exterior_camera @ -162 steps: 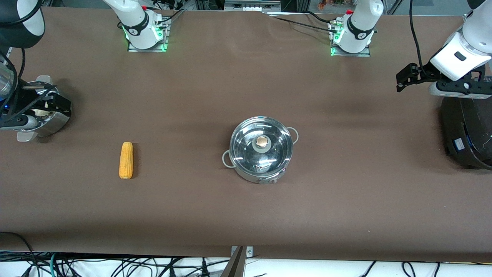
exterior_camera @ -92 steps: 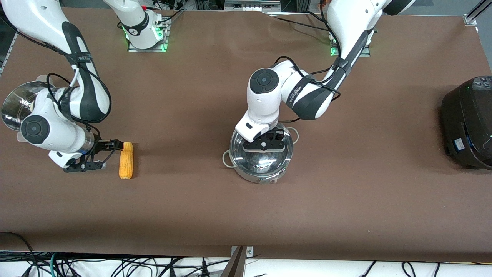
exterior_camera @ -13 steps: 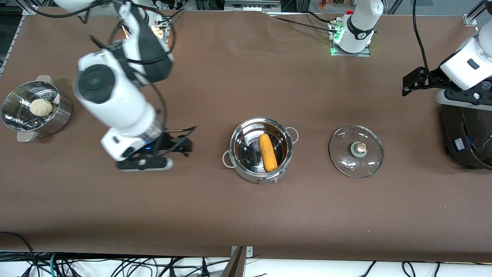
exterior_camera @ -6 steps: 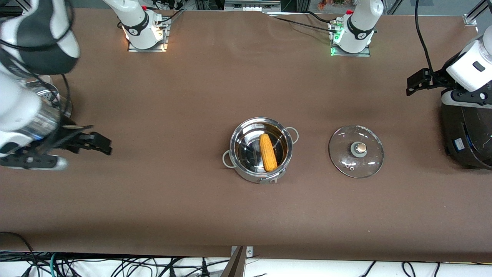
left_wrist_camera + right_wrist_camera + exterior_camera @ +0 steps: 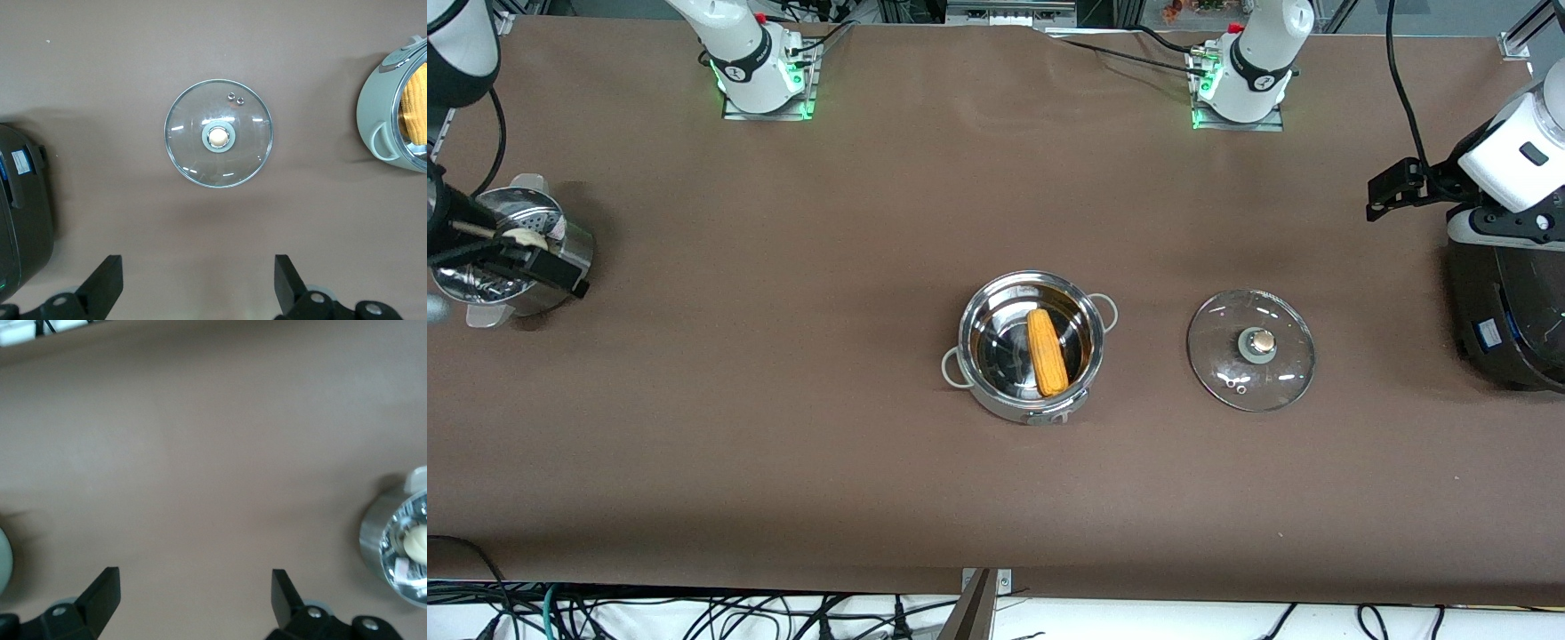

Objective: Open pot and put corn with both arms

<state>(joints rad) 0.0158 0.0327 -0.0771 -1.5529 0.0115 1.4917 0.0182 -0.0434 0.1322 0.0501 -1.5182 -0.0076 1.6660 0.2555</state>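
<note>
The right arm has drawn back to its end of the table since a second ago, when it was partway out over the table; the left arm was already at its end. In the front view the right gripper [image 5: 538,267] now hangs over the steamer pot [image 5: 569,253] at the right arm's end, and the left gripper [image 5: 1392,188] hangs over the table just beside the black cooker [image 5: 1494,320] at the left arm's end. The pot [image 5: 1032,289] stands open in the middle with the corn [image 5: 1047,352] lying in it; its lid [image 5: 1251,349] rests flat on the table beside it, toward the left arm's end. The task looks finished (nothing seems left to carry).

Left wrist view: fingers [image 5: 107,283] spread wide, empty, over bare table with the lid, knob up, well apart from them; the pot's rim, with corn inside, sits at the edge.

Right wrist view: fingers [image 5: 103,590] equally wide, empty; the steamer pot holds a pale bun [image 5: 417,543].
</note>
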